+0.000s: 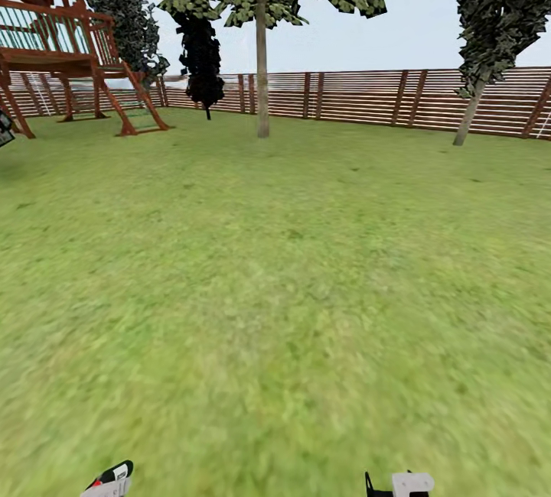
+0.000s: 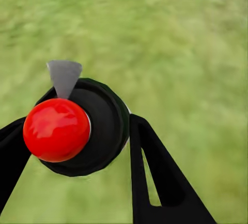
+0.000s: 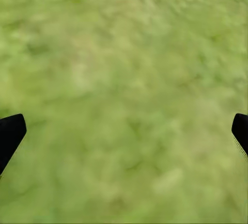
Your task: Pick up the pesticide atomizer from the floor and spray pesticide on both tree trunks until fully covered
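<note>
The pesticide atomizer [image 2: 98, 126], with a black round body, a glossy red cap and a grey nozzle, sits between the black fingers of my left gripper [image 2: 77, 133], which is shut on it above the grass. My right gripper [image 3: 126, 131] is open over bare lawn with nothing between its fingers. In the head view one tree with a straight pale trunk [image 1: 262, 84] stands far ahead at the middle, before the fence. A second tree, with a slightly leaning trunk [image 1: 467, 113], stands at the far right. Parts of my left arm [image 1: 109, 480] and right arm [image 1: 404, 484] peek in at the near edge.
A brown slat fence [image 1: 360, 99] closes the far side of the lawn [image 1: 275, 290]. A wooden play tower with a ladder [image 1: 69, 46] stands at the far left. A near-black narrow conifer [image 1: 202, 61] rises beside it. Wide grass lies between me and the trees.
</note>
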Available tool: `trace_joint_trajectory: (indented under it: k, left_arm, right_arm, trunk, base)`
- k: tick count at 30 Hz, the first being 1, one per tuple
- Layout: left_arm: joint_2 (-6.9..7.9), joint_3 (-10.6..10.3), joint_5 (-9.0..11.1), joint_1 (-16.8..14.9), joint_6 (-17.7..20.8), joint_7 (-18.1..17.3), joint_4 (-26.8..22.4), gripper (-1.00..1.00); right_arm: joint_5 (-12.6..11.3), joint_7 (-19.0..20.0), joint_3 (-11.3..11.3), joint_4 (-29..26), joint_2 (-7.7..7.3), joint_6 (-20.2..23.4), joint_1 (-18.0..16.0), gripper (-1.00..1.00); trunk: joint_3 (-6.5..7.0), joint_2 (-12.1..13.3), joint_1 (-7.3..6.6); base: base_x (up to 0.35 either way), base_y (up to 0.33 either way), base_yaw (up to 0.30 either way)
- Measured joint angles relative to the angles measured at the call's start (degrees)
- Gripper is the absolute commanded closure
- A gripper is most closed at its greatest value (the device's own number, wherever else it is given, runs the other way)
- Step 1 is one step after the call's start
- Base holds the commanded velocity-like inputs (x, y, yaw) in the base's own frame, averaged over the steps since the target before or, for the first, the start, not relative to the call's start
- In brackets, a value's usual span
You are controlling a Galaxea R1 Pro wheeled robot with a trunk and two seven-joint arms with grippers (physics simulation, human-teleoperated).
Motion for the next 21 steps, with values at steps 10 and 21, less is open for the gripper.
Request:
trace_joint_trajectory:
  k: [10,21]
  left_arm:
    - [0.03,-0.02,-0.01,0.0,0.09,0.0,0.09,1.0]
    - [0.03,-0.02,-0.01,0.0,0.07,0.0,0.09,1.0]
  right_arm:
    - [0.0,0.0,0.0,0.02,0.0,0.0,0.0,-1.0]
    - [0.0,0.0,0.0,0.02,-0.01,0.0,0.0,-1.0]
  trunk:
    - [0.0,0.0,0.0]
    - [0.0,0.0,0.0]
  base:
    - [0.339,0.0,0.0]
    - [0.339,0.0,0.0]
